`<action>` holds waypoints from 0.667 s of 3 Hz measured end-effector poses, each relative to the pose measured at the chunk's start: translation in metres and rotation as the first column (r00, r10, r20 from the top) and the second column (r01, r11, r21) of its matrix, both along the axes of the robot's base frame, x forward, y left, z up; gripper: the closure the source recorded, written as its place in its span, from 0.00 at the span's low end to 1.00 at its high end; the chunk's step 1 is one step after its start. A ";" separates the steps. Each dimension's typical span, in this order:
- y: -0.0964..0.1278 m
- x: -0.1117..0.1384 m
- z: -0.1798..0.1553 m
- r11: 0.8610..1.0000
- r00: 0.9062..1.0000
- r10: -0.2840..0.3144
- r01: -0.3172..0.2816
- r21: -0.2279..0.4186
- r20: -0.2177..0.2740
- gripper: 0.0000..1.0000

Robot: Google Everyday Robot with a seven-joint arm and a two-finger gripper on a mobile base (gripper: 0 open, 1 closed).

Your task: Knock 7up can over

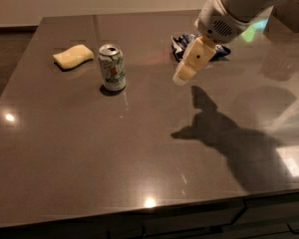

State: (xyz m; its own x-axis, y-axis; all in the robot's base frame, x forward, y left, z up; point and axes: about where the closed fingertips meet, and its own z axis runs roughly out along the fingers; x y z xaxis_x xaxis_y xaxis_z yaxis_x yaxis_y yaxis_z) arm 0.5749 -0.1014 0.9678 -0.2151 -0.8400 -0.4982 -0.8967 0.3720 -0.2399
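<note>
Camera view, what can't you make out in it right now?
- Snack bag: partly covered by the tool, which hangs above the table, right of the can.
- Arm: cut off by the top edge.
- Can's print: too small to read.

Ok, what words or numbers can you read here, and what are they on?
No text here can be read.
7up can: green and red label print, too blurred to read.
Dark blue snack bag: pale print, too blurred to read.
Yellow sponge: no writing.
Gripper, hanging above the table right of the can, in front of the bag: no writing visible.
</note>
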 end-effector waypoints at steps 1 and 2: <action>0.037 0.029 -0.010 0.998 1.000 0.016 -0.015 0.055 -0.003 0.00; 0.072 0.045 -0.018 0.995 0.999 0.049 -0.048 0.091 -0.005 0.00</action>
State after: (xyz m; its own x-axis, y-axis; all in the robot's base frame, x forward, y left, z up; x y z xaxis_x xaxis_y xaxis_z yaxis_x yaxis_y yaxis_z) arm 0.6196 -0.0293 0.9494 -0.1788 -0.8007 -0.5718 -0.9157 0.3479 -0.2009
